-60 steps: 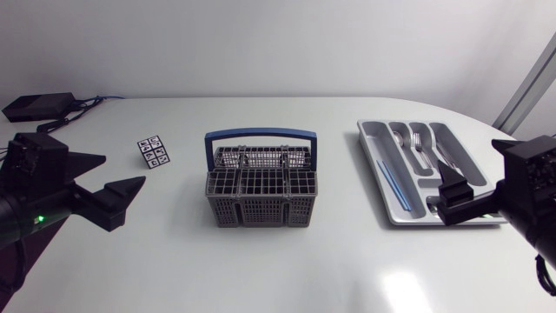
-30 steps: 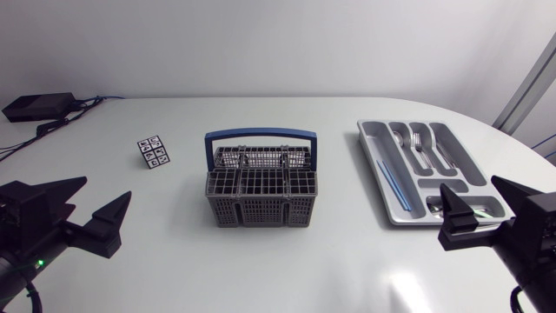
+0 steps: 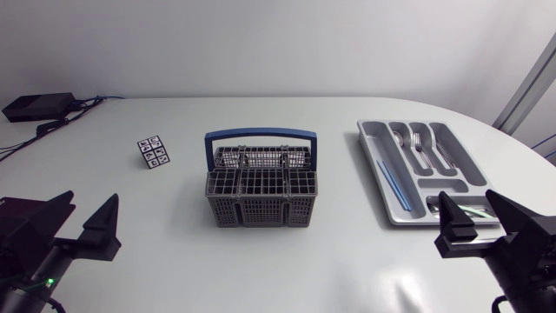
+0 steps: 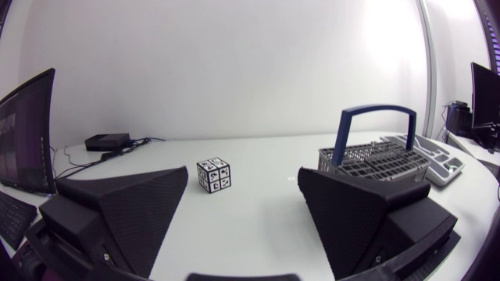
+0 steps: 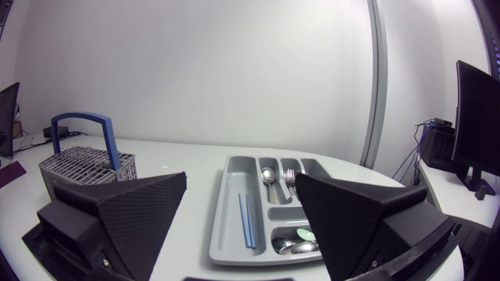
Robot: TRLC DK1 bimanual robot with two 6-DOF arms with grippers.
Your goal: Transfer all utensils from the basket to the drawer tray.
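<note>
Showing only at the lower corners, arms cropped, left gripper (image 3: 90,197) and right gripper (image 3: 466,196) stand spread, empty; the right covers the drawer tray (image 3: 372,148) lower edge.

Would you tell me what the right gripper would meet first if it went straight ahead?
Probably the back wall: it lies straight ahead of the right gripper, nothing visible between, though depth is unclear.

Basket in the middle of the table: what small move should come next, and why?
Probably none beyond parking both arms: no utensil shows above the basket, the drawer tray already holds spoons, forks and blue sticks, and the left gripper and right gripper stand open and empty, apart from both.
</note>
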